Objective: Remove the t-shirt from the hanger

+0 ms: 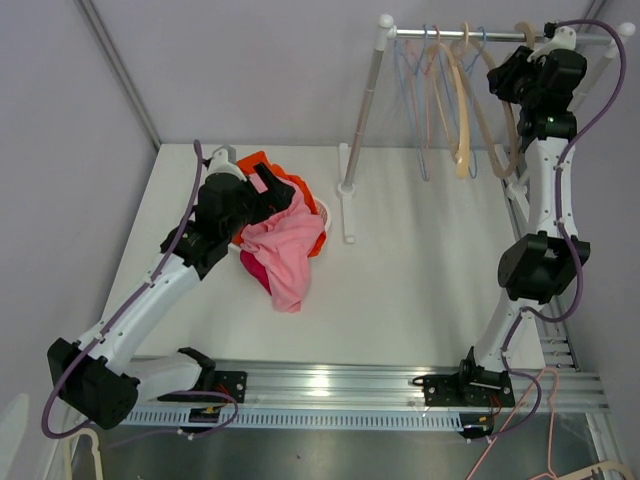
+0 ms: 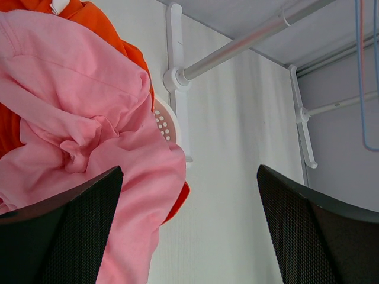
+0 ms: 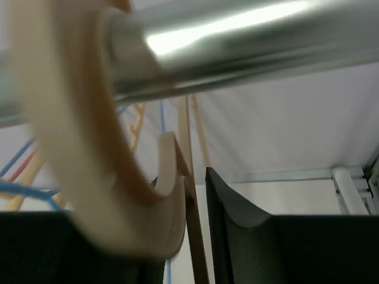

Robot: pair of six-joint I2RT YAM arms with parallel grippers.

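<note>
— What sits on the white surface (image 1: pixel 420 290)?

— A garment rack (image 1: pixel 365 110) stands at the far side, with hangers (image 1: pixel 462 110) on its rail. The pink t-shirt (image 1: pixel 285 245) lies crumpled at the far left, off any hanger, draped over an orange garment (image 1: pixel 300 188).

— And the arms?

— The left gripper (image 2: pixel 189 177) hangs just over the shirt, jaws spread wide. The right gripper (image 3: pixel 180 207) is up at the rail with a pale wooden hanger (image 3: pixel 89 154) between its jaws. Whether they pinch it, I cannot tell.
</note>
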